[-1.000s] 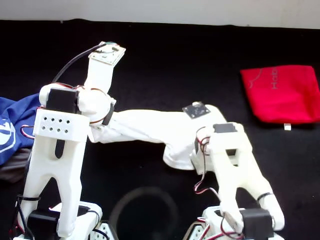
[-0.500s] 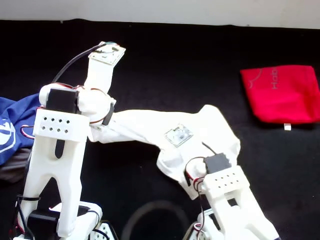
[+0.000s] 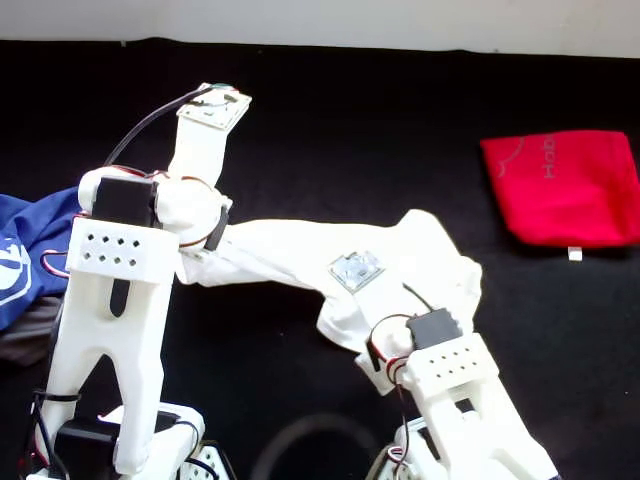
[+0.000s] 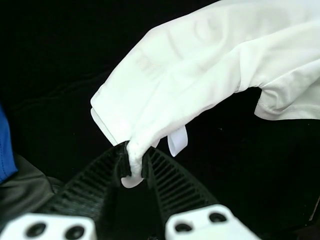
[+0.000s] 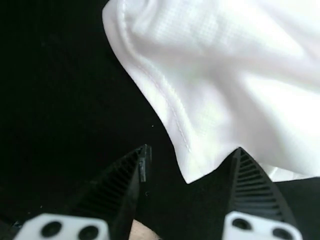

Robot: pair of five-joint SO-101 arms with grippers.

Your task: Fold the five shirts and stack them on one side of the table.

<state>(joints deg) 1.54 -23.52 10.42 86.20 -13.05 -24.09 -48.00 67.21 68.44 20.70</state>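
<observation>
White shirt (image 3: 290,250) lies crumpled mid-table, between my two arms. My left gripper (image 4: 135,155) is pinched tight on one edge of it. My right gripper (image 5: 192,150) stands spread wide at its hem. A folded red shirt (image 3: 562,187) sits far right, and a blue shirt (image 3: 25,255) lies at the left edge.

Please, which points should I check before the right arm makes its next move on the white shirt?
1. Hold of left gripper on white shirt: ok, shut on its edge.
2. The right gripper open: ok.
3. Hem corner lined up between the right jaws: ok.
4. Right jaws low enough to pinch: cannot tell.
5. White shirt spread flat: not ok, bunched.
6. The red shirt folded, out of the way: ok.
</observation>
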